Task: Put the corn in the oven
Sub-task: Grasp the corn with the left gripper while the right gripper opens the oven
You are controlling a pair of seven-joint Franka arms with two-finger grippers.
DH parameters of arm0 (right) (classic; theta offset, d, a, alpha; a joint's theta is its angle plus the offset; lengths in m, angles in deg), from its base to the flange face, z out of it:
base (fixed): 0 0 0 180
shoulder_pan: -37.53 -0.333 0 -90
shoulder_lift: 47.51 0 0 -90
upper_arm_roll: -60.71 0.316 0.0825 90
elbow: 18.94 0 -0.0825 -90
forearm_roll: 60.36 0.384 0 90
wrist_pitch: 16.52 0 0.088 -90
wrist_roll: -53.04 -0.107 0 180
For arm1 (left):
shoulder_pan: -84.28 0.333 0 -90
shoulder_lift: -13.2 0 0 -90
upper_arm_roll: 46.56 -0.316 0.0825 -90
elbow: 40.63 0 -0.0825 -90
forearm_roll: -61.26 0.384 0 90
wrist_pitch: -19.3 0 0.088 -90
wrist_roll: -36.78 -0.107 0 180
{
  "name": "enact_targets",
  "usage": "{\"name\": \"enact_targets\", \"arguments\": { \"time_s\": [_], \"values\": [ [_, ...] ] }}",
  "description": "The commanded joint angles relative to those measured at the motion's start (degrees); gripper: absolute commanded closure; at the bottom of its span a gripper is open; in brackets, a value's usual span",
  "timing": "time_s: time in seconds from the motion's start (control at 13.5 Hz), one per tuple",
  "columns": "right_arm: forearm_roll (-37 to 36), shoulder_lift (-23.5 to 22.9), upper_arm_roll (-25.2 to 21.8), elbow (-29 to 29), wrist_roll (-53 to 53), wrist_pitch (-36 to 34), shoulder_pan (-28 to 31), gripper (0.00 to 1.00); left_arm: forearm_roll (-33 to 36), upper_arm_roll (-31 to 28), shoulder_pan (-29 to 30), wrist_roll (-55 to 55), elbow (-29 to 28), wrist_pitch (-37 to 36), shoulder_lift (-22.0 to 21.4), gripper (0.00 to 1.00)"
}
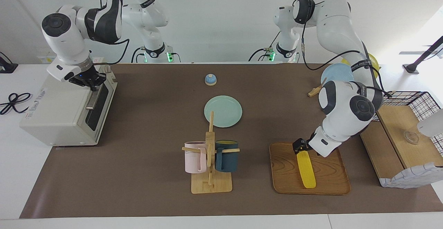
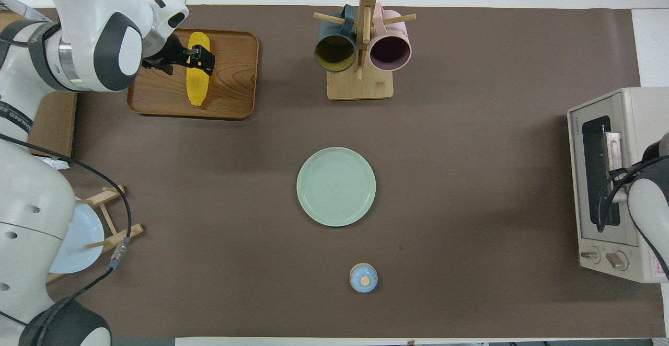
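The yellow corn point(image 1: 306, 171) point(image 2: 197, 85) lies on a wooden tray point(image 1: 325, 177) point(image 2: 230, 74) toward the left arm's end of the table. My left gripper point(image 1: 299, 146) point(image 2: 202, 58) hangs open just above the cob, apart from it. The cream oven point(image 1: 59, 111) point(image 2: 593, 179) stands at the right arm's end, its dark glass door closed. My right gripper point(image 1: 91, 83) is shut at the door's top edge, by the end of the bar handle point(image 1: 92, 99). Whether it touches the handle I cannot tell. In the overhead view the right arm hides its gripper.
A wooden mug rack point(image 1: 210, 173) with a pink and a dark blue mug stands beside the tray. A green plate point(image 1: 223, 111) and a small blue lid point(image 1: 210, 79) lie mid-table. A plate rack point(image 2: 112, 220) and a wire-sided shelf point(image 1: 405, 132) sit near the left arm.
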Motion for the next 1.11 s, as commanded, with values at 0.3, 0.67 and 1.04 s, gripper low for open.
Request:
{"name": "enact_targets", "arguments": {
  "time_s": [0.3, 0.67, 1.04],
  "values": [
    [2.0, -1.5, 0.6, -4.1, -1.6, 5.7, 0.0, 1.0, 0.4, -0.8, -0.4, -2.3, 4.1, 6.2, 6.7, 0.0],
    [3.1, -2.4, 0.7, -4.3, -6.2, 5.8, -3.9, 1.0, 1.5, -0.9, -0.6, -3.0, 4.7, 7.1, 7.0, 0.0],
    [5.1, -5.4, 0.7, -6.7, -8.2, 12.3, -5.6, 1.0, 2.8, -0.8, -0.4, -3.0, 3.1, 9.6, 7.2, 0.2]
  ]
}}
